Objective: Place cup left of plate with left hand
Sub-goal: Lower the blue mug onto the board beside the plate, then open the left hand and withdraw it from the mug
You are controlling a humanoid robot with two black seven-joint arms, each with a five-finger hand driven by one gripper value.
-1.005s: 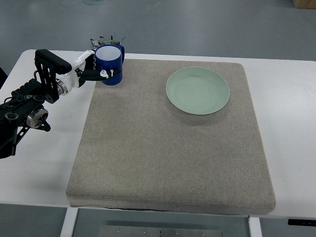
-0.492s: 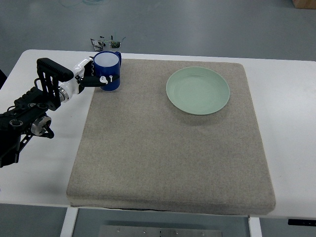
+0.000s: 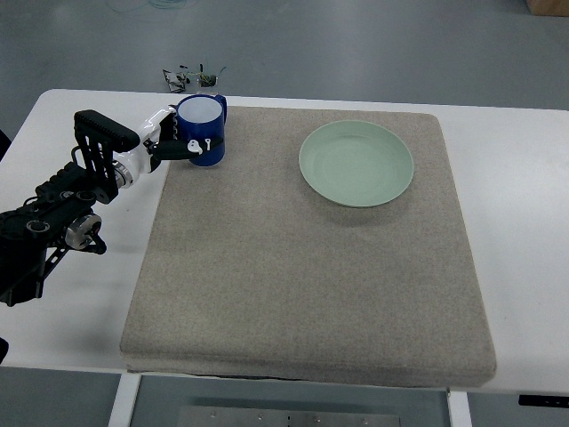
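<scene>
Cup (image 3: 201,132) showing deep blue outside, white inside. Plate (image 3: 356,164) showing pale green. Mat (image 3: 302,294) showing beige-grey weave. Table (image 3: 516,187) showing white. Left hand (image 3: 169,142) showing black and white.

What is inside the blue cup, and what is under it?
The blue cup shows only a pale, bare inner wall; nothing is seen inside it. It is over the far left corner of the grey mat, held by the left hand. Whether its base touches the mat is hidden.
</scene>
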